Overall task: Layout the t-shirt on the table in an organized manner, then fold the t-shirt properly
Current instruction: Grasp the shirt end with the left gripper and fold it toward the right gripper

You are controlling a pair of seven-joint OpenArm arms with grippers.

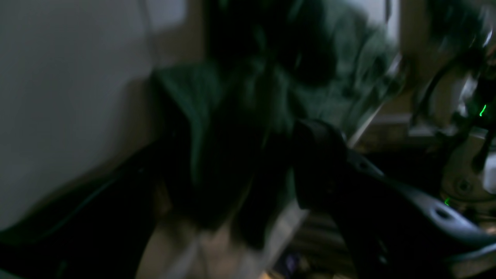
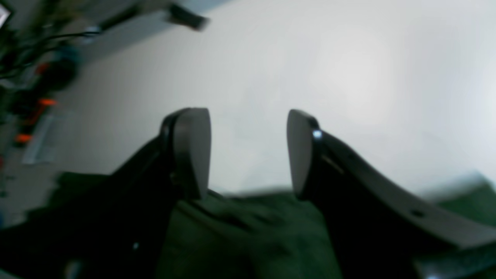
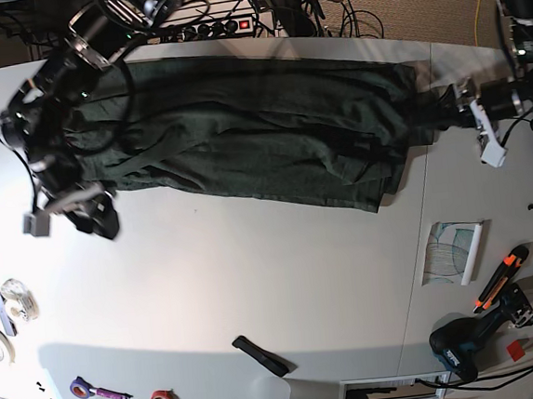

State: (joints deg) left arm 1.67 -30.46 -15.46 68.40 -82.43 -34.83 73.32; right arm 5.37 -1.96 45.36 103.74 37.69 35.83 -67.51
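Fingers [image 2: 192,151] of the right gripper [image 2: 248,155] stand apart over the 9 o'clock end of the dark green t-shirt [image 3: 242,136], which lies stretched across the table's [image 3: 255,284] 12 o'clock half, while the left gripper [image 3: 447,109] is open above its 3 o'clock edge.

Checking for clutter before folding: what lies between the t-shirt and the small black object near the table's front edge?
Nothing: in the base view, only bare white table separates the t-shirt from the small black object.
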